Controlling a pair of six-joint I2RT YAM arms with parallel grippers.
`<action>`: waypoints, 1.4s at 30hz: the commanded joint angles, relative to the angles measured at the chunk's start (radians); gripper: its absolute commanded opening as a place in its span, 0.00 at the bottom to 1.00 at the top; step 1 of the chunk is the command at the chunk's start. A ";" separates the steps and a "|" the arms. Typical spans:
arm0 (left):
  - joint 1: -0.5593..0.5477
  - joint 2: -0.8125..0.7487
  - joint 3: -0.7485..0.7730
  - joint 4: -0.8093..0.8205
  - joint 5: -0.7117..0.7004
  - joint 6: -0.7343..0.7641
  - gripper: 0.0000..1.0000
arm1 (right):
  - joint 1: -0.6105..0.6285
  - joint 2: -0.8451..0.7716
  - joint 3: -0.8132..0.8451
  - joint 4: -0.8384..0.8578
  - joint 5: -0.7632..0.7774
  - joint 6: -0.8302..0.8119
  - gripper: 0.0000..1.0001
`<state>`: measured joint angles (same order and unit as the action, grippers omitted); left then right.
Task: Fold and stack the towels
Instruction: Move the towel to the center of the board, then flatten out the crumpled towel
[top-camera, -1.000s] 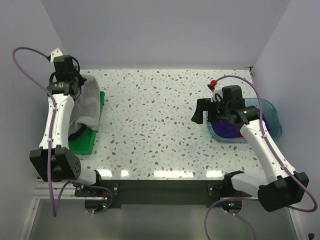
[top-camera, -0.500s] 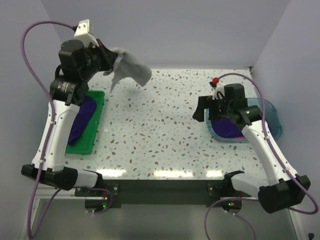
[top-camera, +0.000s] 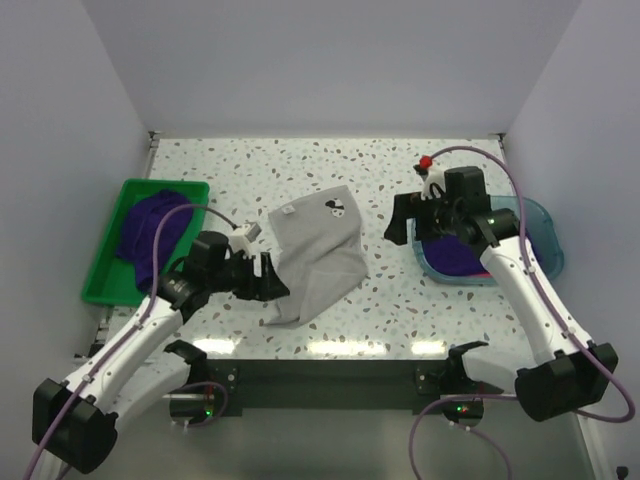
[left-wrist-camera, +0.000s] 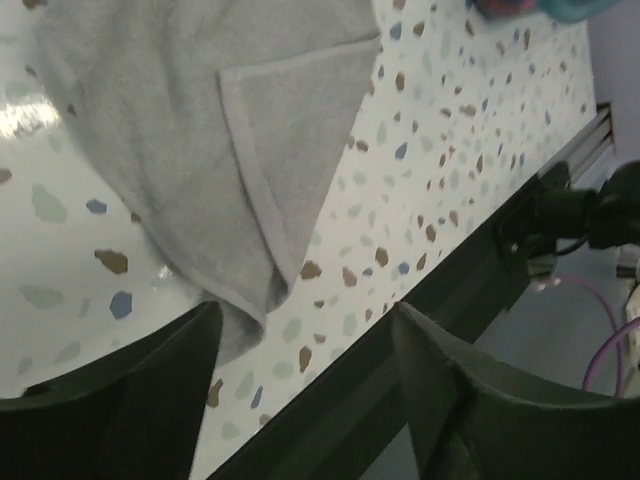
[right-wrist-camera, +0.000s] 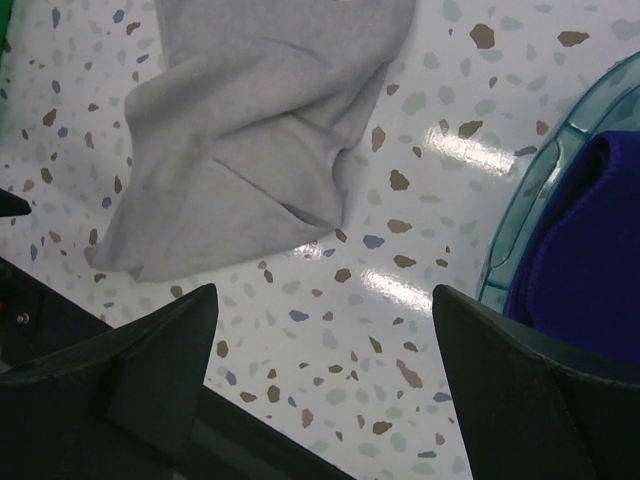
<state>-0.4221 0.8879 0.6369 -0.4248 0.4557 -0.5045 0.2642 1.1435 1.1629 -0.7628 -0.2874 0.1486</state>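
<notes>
**Evidently free: grey towel down on the table, neither gripper holding**

Nearest the bases, the left gripper (top-camera: 268, 281) sat low at the near-left edge of the pale grey soft cloth towel (top-camera: 315, 255). In the left wrist view its jaws stood apart, with the towel's hemmed near corner lying just ahead of one finger and not pinched between them. Judged: a spot in the open middle suits spreading and folding, and the low left arm was placed to take that corner.

The towel lay on the speckled white table (top-camera: 300, 170), rumpled, one flap doubled over itself. It would need flattening before a first fold. What the dark mark and the small white tag near its far edge were could not be made out.

Further out, the right gripper (top-camera: 398, 222) hovered beside the translucent teal plastic tray (top-camera: 545, 225) with its jaws wide apart and nothing between them, probably waiting to take the towel's other side. A dark purple cloth towel (top-camera: 455, 258) lay in the tray, partly hidden under the right arm; whether it was folded could not be told.

At far left, another dark purple bunched towel (top-camera: 150, 235) sat heaped in the green plastic bin (top-camera: 100, 270). Whether that heap was one towel or several could not be told.

A sliver of pink (left-wrist-camera: 492, 8) was cut off at the top of the left wrist view and could not be identified.
</notes>
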 joint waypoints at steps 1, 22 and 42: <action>-0.015 -0.118 -0.019 -0.006 0.042 -0.042 0.81 | 0.017 0.068 0.021 0.002 -0.048 -0.024 0.91; 0.005 0.828 0.561 0.115 -0.354 0.056 0.56 | 0.297 0.696 0.247 0.106 0.065 0.055 0.34; 0.002 0.821 0.310 0.084 -0.338 0.060 0.50 | 0.389 0.494 -0.219 -0.039 0.033 0.071 0.44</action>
<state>-0.4149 1.7802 1.0454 -0.2722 0.0956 -0.4347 0.6418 1.6924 0.9848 -0.6605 -0.2359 0.2455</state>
